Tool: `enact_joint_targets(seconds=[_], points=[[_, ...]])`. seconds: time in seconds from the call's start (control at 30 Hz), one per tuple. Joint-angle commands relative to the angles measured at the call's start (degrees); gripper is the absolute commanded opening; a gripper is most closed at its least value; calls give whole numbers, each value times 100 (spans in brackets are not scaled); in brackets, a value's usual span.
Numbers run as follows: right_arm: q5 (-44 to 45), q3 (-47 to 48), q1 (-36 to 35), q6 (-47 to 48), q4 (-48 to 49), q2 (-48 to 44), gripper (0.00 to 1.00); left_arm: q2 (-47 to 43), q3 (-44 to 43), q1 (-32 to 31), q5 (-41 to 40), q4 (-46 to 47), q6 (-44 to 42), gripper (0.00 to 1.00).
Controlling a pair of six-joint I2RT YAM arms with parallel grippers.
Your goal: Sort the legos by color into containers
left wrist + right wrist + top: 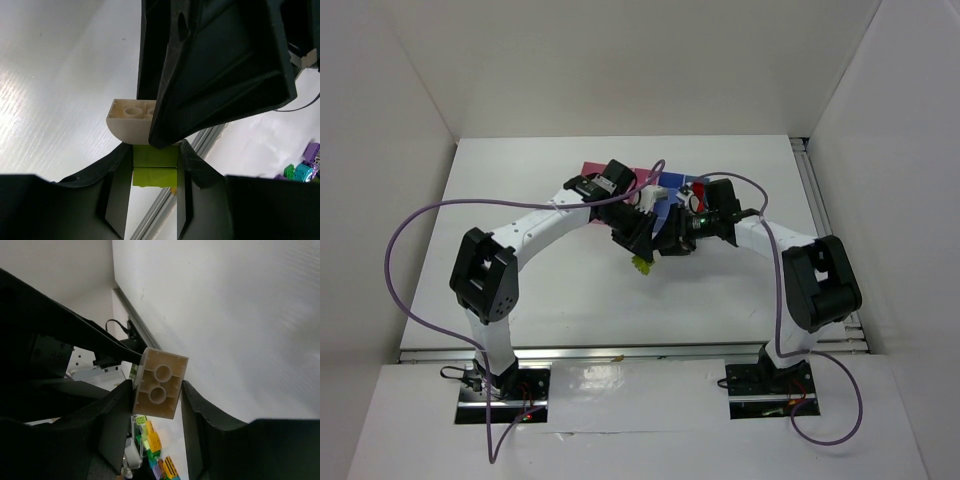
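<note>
My left gripper [640, 250] [156, 152] is shut on a yellow-green lego [155, 167], which shows as a small green bit below the fingers in the top view [642, 265]. My right gripper [667, 243] [157, 389] is shut on a whitish lego [160, 382]. In the left wrist view the whitish lego [131, 119] sits right against the green one. Both grippers meet above the table, just in front of the containers. A pink bin [590, 170] and a blue bin [667, 207] show behind the arms, mostly hidden. A red lego [698, 190] lies there.
White walls enclose the table [520, 200] on three sides. A metal rail [165, 200] runs along the table's edge. Small coloured toy pieces lie off the table [302, 169] [156, 442]. Purple cables [395, 260] loop from both arms.
</note>
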State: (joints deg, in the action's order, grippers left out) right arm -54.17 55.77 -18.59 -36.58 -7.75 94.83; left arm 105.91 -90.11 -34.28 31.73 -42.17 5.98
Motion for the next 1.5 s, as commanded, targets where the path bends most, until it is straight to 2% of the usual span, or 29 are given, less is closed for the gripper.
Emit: enact_joint_targets(seconds=[0.0,0.03,0.17,0.33,0.53,0.63,0.8,1.03,1.3,1.47], points=[[-146,58,-83,64,195,36,46,-97,-367,44,53,236,-79,0],[-33,57,-83,63,195,36,34,-97,-367,44,53,236,-79,0],[21,-48,-23,-147,440,-86,17,-97,-315,44,-26,236,-79,0],[388,-128,311,-271,424,-482,13,-97,-157,106,-158,236,-79,0],[1180,-5,821,-113,-278,-913,10,-97,-104,238,-211,289,-79,0],[1865,276,822,133,-726,-1062,10,-44,-209,343,-211,289,-79,0],[2612,741,822,247,-790,-1063,10,-44,-148,554,-359,289,96,0],[3439,1778,541,511,-1009,-360,10,-491,301,1537,-422,403,510,0],[4450,2895,145,1020,-1554,756,13,-738,301,1995,-536,526,940,0],[4864,3343,-135,1135,-1607,1300,13,-562,46,1996,-342,579,993,0]])
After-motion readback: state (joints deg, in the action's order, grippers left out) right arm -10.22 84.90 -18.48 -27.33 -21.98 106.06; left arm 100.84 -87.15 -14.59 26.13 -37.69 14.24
